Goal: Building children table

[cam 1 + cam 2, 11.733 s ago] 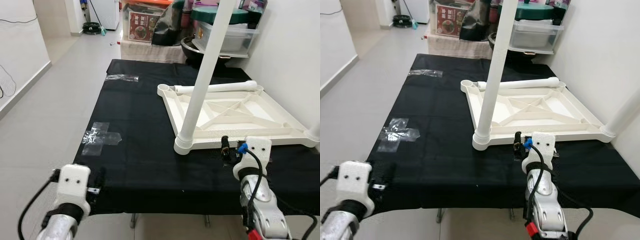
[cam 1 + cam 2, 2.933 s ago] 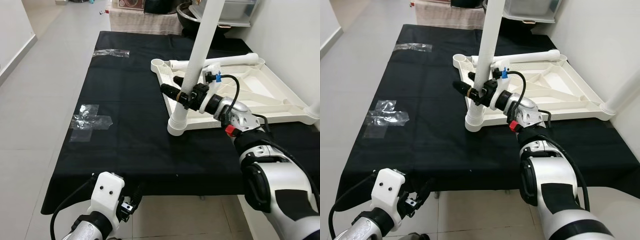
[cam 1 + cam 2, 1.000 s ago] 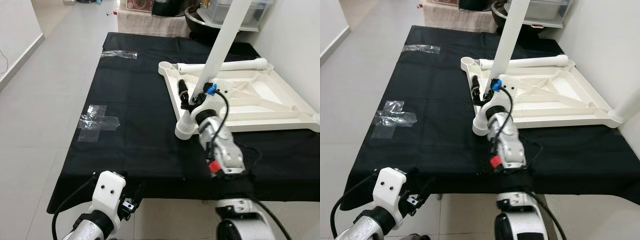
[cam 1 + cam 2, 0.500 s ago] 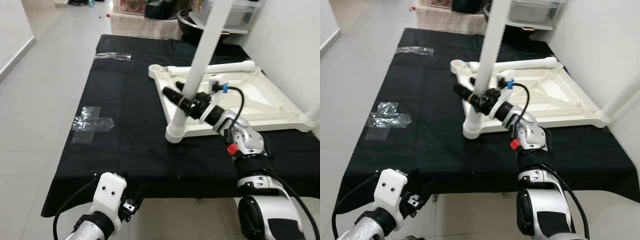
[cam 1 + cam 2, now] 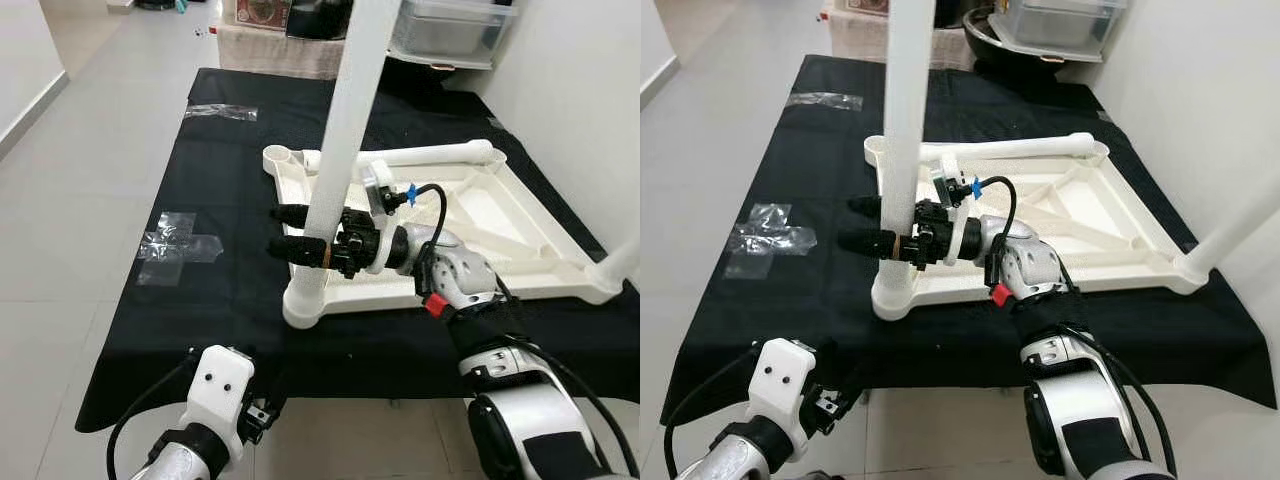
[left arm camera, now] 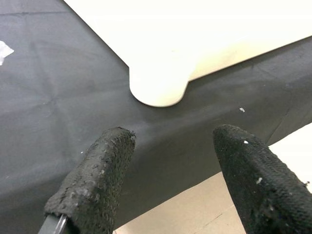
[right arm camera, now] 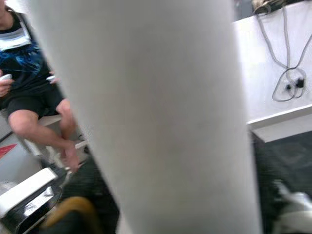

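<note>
Currently: white tabletop lies upside down on black-covered bench. Legs counted: three. One upright leg stands in near corner socket, one loose leg lies along far rim, one more stands at right corner. Right tool has both fingers closed around upright leg, low on shaft. Left tool low at near bench edge, fingers spread wide, holding nothing. Tape patches: two, and. Seated person in right wrist view.

Smooth white plastic table leg and tabletop lie on matt black cloth.
</note>
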Available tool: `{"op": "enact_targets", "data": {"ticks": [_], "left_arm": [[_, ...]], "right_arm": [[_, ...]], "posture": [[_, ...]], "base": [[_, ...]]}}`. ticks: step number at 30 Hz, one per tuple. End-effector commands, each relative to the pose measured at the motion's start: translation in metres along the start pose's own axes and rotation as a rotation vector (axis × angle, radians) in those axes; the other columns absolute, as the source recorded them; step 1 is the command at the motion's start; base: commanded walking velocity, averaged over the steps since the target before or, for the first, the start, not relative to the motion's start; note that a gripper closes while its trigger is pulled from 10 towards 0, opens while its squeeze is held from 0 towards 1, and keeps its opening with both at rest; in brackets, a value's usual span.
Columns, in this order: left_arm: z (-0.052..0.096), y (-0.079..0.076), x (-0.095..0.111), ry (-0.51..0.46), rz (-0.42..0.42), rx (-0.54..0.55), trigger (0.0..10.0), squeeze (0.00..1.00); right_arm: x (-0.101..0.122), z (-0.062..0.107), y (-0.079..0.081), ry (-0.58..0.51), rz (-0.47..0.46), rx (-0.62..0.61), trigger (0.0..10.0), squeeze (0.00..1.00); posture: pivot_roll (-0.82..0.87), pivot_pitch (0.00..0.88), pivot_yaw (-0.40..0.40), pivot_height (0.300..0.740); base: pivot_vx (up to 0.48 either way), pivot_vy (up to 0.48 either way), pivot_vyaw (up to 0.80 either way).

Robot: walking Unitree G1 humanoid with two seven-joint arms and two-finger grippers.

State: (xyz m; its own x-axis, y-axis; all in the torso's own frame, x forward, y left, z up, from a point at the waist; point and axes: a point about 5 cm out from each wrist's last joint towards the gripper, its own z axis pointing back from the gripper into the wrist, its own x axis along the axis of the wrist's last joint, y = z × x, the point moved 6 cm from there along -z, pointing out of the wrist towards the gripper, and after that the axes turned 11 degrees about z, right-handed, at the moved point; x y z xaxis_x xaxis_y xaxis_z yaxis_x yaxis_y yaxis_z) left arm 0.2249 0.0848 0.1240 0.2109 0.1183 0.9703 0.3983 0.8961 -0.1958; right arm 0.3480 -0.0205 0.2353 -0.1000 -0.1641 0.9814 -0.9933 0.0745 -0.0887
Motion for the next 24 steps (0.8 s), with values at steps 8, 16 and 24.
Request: {"op": "enact_targets", "data": {"ticks": [8,16,24], "left_arm": [[-0.001,-0.002,-0.003,0.007,0.007,-0.012,10.0,0.0],[-0.002,0.002,-0.001,-0.005,-0.004,0.001,10.0,0.0],[-0.003,0.002,-0.002,0.0,-0.004,-0.001,10.0,0.0]], "right_arm": [[-0.009,0.019,-0.05,0.079,0.163,-0.552,0.0,0.0],[-0.02,0.083,-0.073,0.19,0.195,-1.269,0.0,0.0],[-0.041,0.11,-0.044,0.237,0.053,-1.762,0.0,0.0]], "posture": [[0.14,0.092,-0.12,0.74],[0.13,0.087,-0.116,0.74],[0.14,0.081,-0.12,0.74]], "base": [[0.0,0.0,0.0],[0.0,0.0,0.0],[0.0,0.0,0.0]]}}
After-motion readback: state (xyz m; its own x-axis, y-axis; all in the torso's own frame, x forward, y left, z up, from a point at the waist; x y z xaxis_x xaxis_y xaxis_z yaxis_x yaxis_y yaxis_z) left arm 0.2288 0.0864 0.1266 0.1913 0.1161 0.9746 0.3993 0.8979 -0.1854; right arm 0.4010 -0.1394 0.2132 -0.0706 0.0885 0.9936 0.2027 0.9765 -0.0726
